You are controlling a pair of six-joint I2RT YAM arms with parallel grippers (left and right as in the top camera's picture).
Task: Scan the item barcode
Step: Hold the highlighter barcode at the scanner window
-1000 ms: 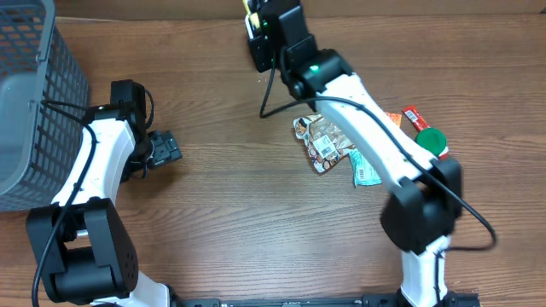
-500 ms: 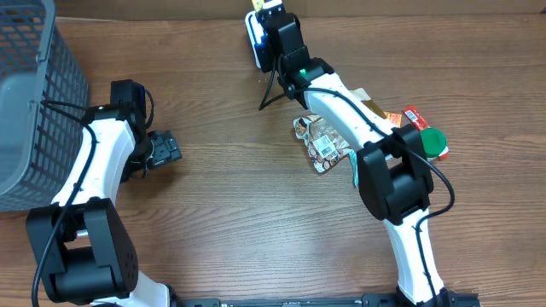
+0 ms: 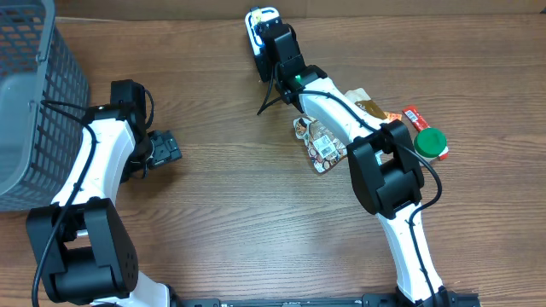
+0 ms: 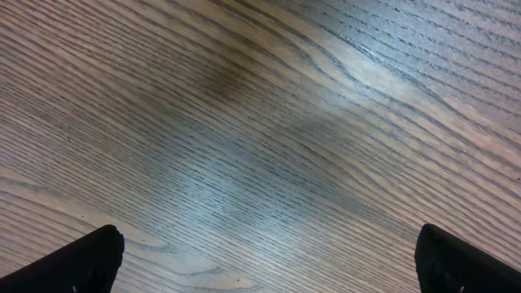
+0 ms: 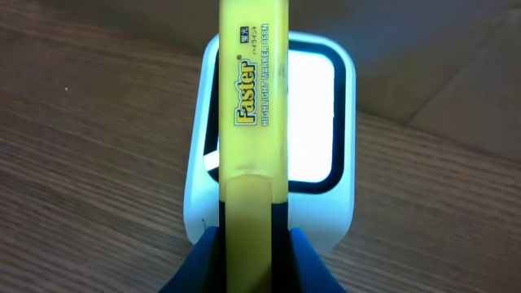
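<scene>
Yellow highlighter (image 5: 252,163) (black Faster lettering), before scanner (image 5: 313,122)

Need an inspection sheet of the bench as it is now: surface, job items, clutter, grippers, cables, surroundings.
Surface: wood-grain table, no spills seen.
Job's things: yellow highlighter held in front of the white scanner, across its lit window.
Clutter: snack packets, red packet, green lid, grouped right of centre.
Grippers: left gripper open over bare wood; right gripper shut on the highlighter.
Cables: black cable looped beside the right arm.
Surroundings: grey mesh basket at the left edge.
</scene>
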